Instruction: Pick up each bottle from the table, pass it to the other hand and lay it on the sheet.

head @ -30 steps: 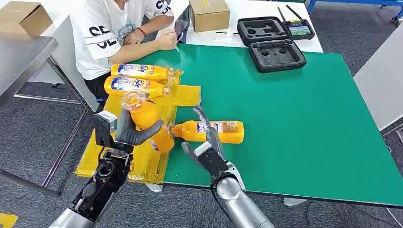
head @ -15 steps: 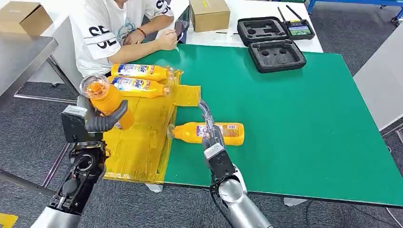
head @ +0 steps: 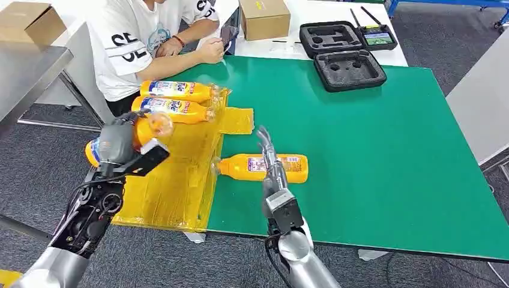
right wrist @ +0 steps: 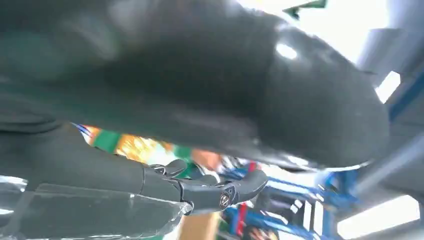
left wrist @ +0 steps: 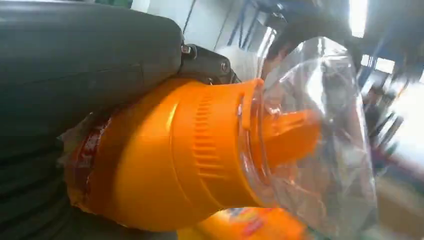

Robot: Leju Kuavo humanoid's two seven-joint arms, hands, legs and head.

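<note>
My left hand [head: 118,146] grips an orange bottle [head: 144,129], tipped on its side above the left edge of the yellow sheet [head: 180,180]. Up close, the left wrist view has that bottle [left wrist: 190,150] with its clear cap against my left hand [left wrist: 75,65]. Two more orange bottles [head: 177,90] [head: 173,109] lie side by side at the sheet's far end. Another bottle [head: 291,168] lies on the green table [head: 372,150] just right of the sheet. My right hand [head: 271,168] stretches over its middle with fingers straight, holding nothing. Its dark fingers [right wrist: 220,192] show in the right wrist view.
A person [head: 138,36] sits at the table's far left corner, forearms near the sheet's far end. A cardboard box [head: 264,18], an open black foam case [head: 345,63] and a controller [head: 378,37] stand at the back. A grey table [head: 24,72] is at my left.
My left hand swung the bottle left, away from the right hand, and tipped it from upright onto its side. My right hand straightened forward over the bottle on the table.
</note>
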